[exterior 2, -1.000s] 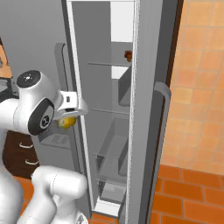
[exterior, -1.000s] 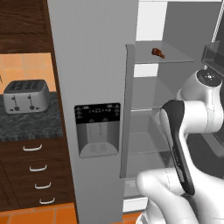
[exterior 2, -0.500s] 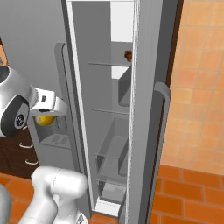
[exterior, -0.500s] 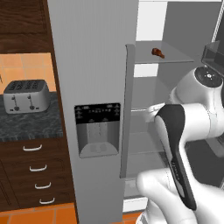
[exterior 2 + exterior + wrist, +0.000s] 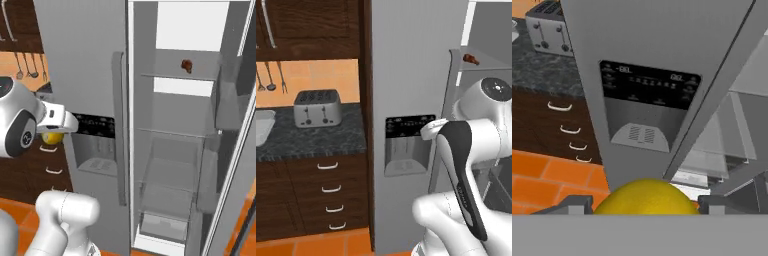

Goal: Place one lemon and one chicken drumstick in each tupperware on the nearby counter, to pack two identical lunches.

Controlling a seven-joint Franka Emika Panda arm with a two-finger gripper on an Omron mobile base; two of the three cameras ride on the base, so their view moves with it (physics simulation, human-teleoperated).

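Lemon [image 5: 646, 196] sat yellow and round between the two dark fingertips of the gripper [image 5: 646, 202] in the hand view, pinched from both sides with the jaws part-way closed against it. From the right base view the same fruit showed as a small yellow patch under the white wrist, held in the air in front of the closed freezer door [image 5: 82, 55], beside its black dispenser panel [image 5: 95, 125].

The fridge compartment stood open on the right, its door [image 5: 235, 150] swung out. On an upper glass shelf [image 5: 175, 76] lay one chicken drumstick [image 5: 186, 65] — a small reddish-brown lump, also seen from the left base view near the shelf's front edge. The lower shelves and the clear drawer [image 5: 167, 200] at the bottom looked bare.

To the left of the fridge ran the counter [image 5: 311, 140], dark speckled stone over brown drawers [image 5: 331, 190] with curved silver handles. A silver four-slot toaster [image 5: 317, 108] stood on it against the orange wall. At the far left edge of the left base view a light-grey rimmed corner of one tupperware [image 5: 262, 127] rested on the stone, well apart from the toaster; what it held could not be told from that slice. Utensils [image 5: 271, 77] hung on the wall above it.

The arm [image 5: 466, 165] rose white and bulky in the foreground of the left base view, its dark-panelled link crossing in front of the fridge's open edge — the hand held well apart from the counter and from the tray.
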